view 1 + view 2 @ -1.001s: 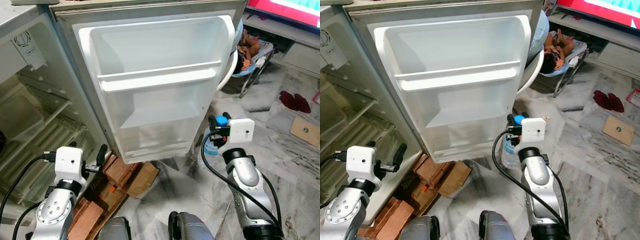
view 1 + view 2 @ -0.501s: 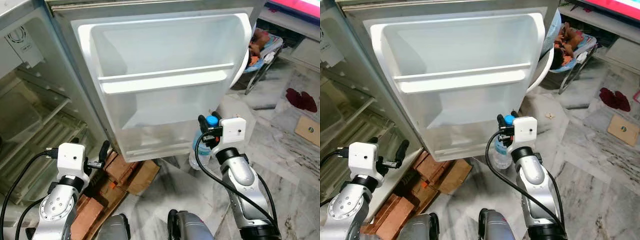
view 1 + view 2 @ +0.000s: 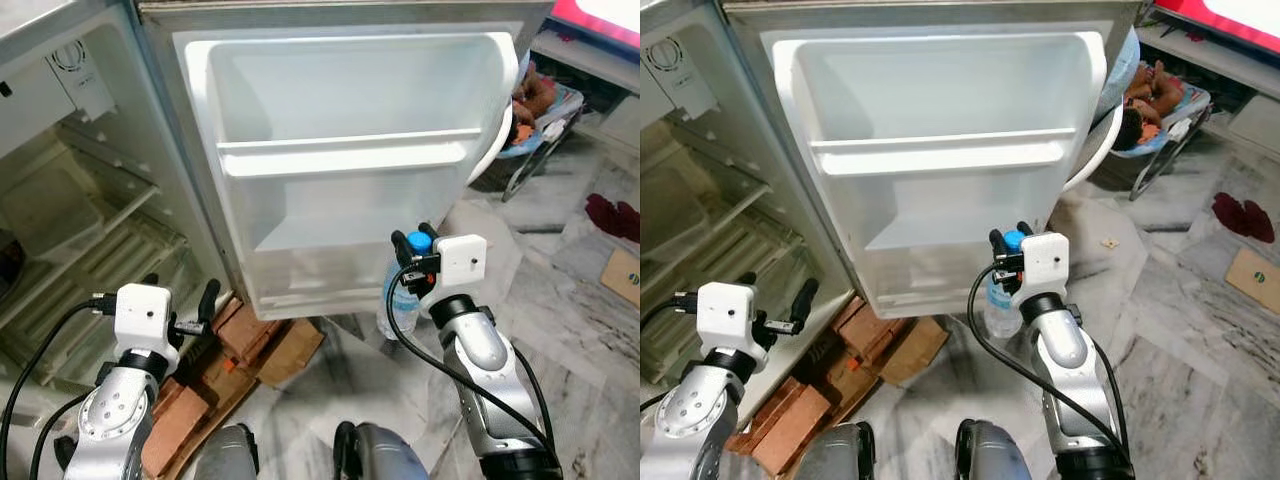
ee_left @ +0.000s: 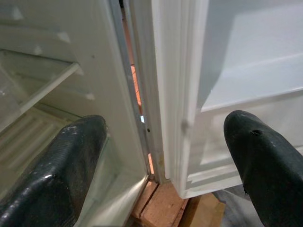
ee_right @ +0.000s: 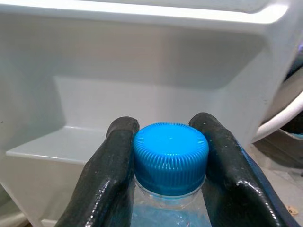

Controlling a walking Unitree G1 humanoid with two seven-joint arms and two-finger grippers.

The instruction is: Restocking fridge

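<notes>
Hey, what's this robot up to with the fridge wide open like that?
It is restocking the fridge. Its right gripper holds a clear water bottle by its blue cap, in front of the open fridge door. The door's shelves are bare, and the bottle is not yet on one. The left gripper is open, holding nothing, near the door's hinge side, above some bricks on the floor.

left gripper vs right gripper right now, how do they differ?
The left gripper is open and holds nothing; the right gripper is shut on the water bottle at its blue cap. The left sits low by the fridge body's edge; the right is before the open door's lower shelf. Both have black fingers.
</notes>
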